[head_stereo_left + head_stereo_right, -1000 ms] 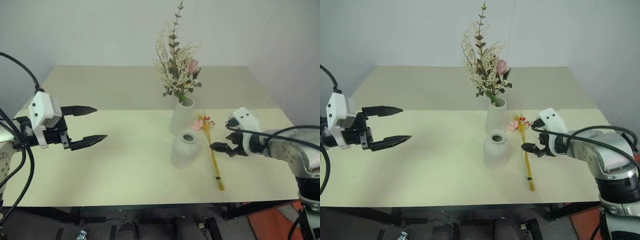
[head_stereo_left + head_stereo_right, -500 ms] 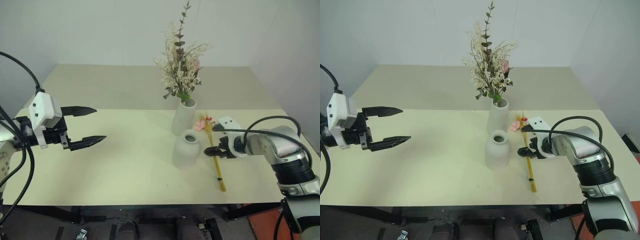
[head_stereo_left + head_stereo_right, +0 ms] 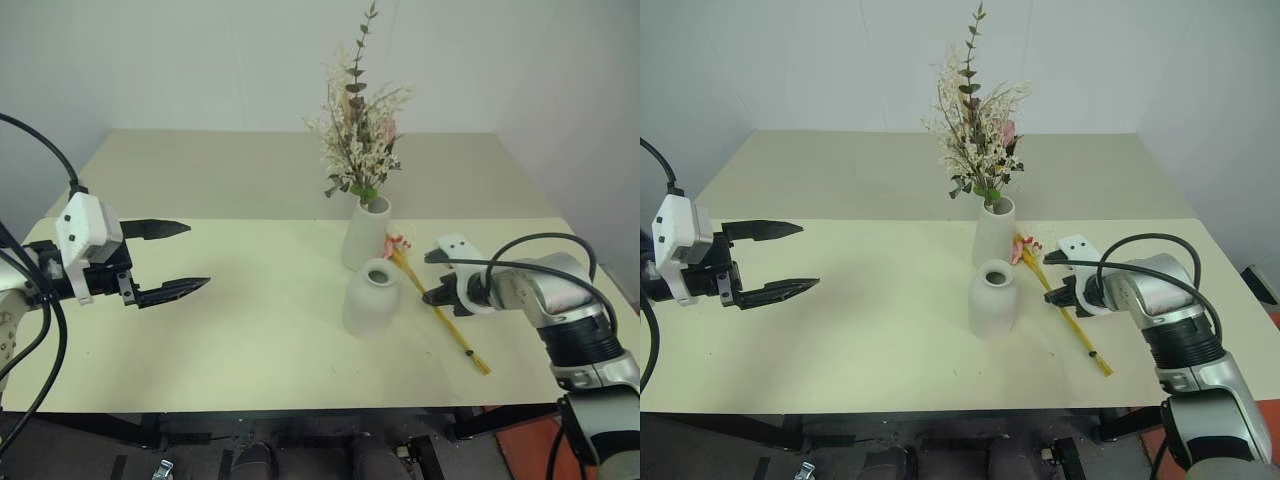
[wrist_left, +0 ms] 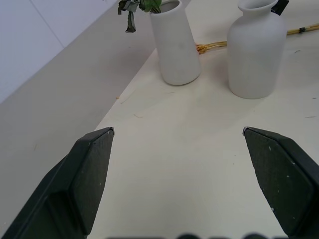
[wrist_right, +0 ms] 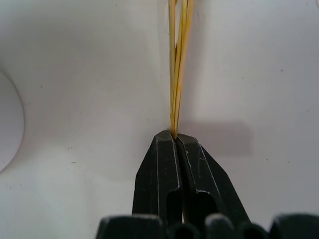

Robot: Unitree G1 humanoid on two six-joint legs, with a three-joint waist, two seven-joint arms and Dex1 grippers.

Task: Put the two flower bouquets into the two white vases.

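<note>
Left gripper (image 3: pixel 172 260) at left edge of frame, jaws wide apart, empty, hovering over desk (image 3: pixel 230 330) — parked clear of work, likely waiting. Centre: tall vase (image 3: pixel 365 233) already carries bushy bouquet (image 3: pixel 360 130); round vase (image 3: pixel 370 298) just in front, mouth empty, awaiting second bunch. Right of centre: slim yellow bouquet (image 3: pixel 440 310) lying slantwise on desk, flower heads near tall vase. Right gripper (image 3: pixel 432 297), jaws clamped together on its stalks, mid-stem — grip for lifting toward round vase.

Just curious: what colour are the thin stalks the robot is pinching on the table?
Yellow-orange stalks, seen best in the right wrist view.
</note>
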